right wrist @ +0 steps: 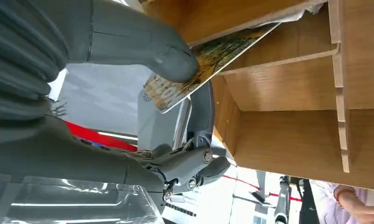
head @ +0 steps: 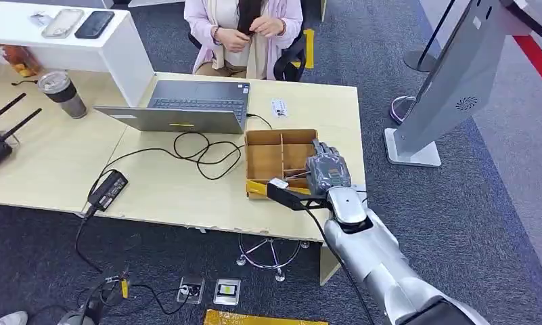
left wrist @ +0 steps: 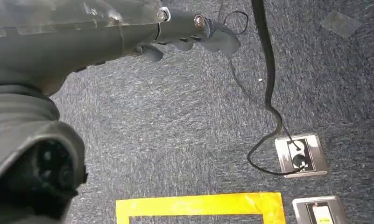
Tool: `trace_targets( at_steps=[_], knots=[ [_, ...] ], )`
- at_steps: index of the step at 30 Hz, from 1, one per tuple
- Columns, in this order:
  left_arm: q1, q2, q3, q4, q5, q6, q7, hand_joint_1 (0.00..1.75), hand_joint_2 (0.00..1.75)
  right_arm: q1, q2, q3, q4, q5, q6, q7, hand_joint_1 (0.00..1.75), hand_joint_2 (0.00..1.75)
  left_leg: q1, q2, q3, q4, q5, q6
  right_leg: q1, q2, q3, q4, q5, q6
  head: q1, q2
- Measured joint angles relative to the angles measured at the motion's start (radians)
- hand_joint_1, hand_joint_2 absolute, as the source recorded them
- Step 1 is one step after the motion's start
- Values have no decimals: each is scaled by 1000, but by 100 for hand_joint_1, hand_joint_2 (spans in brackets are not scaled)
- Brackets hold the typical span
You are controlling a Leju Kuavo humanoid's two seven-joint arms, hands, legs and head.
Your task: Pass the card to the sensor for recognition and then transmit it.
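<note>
The right hand, at centre right of the head view, reaches into the wooden box; its thumb presses the card, which is partly inside a compartment; the pinch looks shallow, so the card may slip or catch a divider when lifted; the left hand hangs over the carpet holding nothing, fingers loosely curled.

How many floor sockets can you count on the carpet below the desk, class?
2: one floor socket with a cable plugged in, one beside it, below the desk's front edge. Others may be hidden.
</note>
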Motion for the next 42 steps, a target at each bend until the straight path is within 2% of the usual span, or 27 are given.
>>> trace_targets(
  at_steps=[10,21,29,42],
  knots=[
    [-1,2,0,0,-19,-14,3,0,0,3,-2,0,0,-3,-8,0,175,175,0,0,0,0,0,0,0,0,0,0,0,0,0,0],
    [-1,2,0,-1,-40,-18,6,0,0,-10,-18,0,-12,1,-52,-15,175,175,0,0,0,0,0,0,0,0,0,0,0,0,0,0],
    [-4,2,0,-1,-59,-19,6,0,0,-63,-43,-10,-88,39,-23,-12,175,175,0,0,1,0,0,0,0,0,0,0,0,0,0,0],
    [-8,2,5,-1,-72,-17,6,0,0,-90,-60,-21,-165,57,-4,-8,175,175,0,0,0,0,0,0,0,0,0,0,0,0,0,0]
  ],
)
